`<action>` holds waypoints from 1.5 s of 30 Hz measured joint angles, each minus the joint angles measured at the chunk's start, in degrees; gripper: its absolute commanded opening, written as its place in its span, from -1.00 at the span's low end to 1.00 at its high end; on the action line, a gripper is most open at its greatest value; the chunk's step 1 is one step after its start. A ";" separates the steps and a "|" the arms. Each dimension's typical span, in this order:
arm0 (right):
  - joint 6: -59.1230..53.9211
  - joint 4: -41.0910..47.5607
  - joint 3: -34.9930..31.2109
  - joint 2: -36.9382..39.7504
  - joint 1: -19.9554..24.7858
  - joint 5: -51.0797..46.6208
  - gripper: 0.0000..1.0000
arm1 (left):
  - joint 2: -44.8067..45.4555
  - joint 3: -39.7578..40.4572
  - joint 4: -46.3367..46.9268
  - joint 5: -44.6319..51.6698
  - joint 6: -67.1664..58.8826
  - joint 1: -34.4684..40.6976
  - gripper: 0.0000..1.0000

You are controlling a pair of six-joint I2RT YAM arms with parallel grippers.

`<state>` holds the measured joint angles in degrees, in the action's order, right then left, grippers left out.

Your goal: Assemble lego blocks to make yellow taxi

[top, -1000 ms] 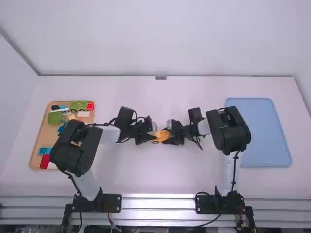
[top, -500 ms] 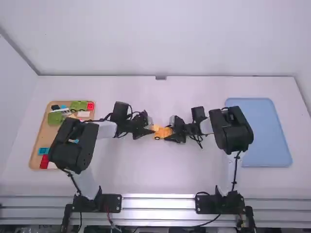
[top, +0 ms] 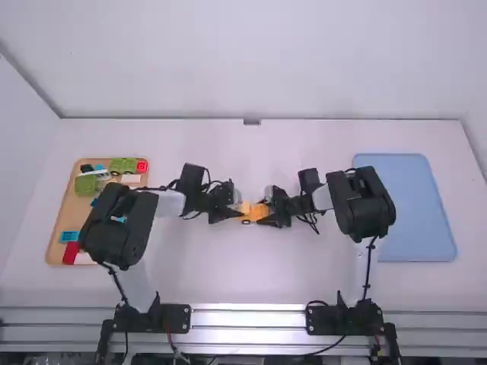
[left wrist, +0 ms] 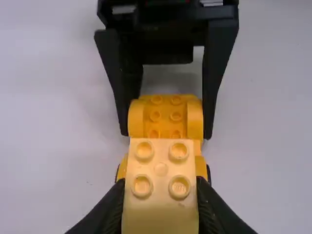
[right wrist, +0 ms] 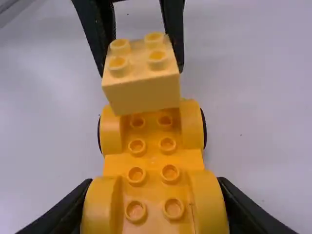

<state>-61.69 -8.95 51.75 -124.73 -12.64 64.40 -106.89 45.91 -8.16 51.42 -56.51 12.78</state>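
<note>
In the high view my left gripper [top: 237, 211] and my right gripper [top: 269, 215] face each other mid-table, around the orange-yellow car base [top: 259, 212]. A pale yellow 2x2 block [left wrist: 161, 168] sits between the fingers of my left gripper [left wrist: 161, 207], overlapping one end of the base. The right wrist view shows that block [right wrist: 141, 78] slightly tilted at the far end of the studded, wheeled base [right wrist: 153, 158]; whether they touch, I cannot tell. My right gripper [right wrist: 156, 209] is shut on the base's near end, around the outside of its fenders.
On the left, a wooden tray [top: 57, 228] holds green pieces [top: 86, 185], a red block [top: 141, 166], blue blocks [top: 68, 236] and other parts, partly under the left arm. A blue tray [top: 415, 209] lies on the right, beside the right arm.
My left gripper shifted away from the camera with the pale block, then came part of the way back. My right gripper moved only slightly, still holding the base.
</note>
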 measured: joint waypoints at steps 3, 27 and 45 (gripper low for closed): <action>-0.33 0.00 -0.02 0.00 0.00 0.09 -0.29 | -0.04 0.00 0.59 0.13 -0.63 0.04 -0.96; -0.87 0.11 -0.02 0.00 -0.85 -0.07 -0.29 | -2.19 0.00 -1.55 1.01 -2.08 0.74 -0.95; -0.83 0.13 0.00 0.00 -0.87 -0.02 -0.29 | -2.19 0.00 -1.99 0.83 -2.08 0.72 -0.22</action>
<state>-62.52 -8.82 51.75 -124.73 -13.52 64.38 -109.08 45.91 -10.15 52.25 -58.59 13.50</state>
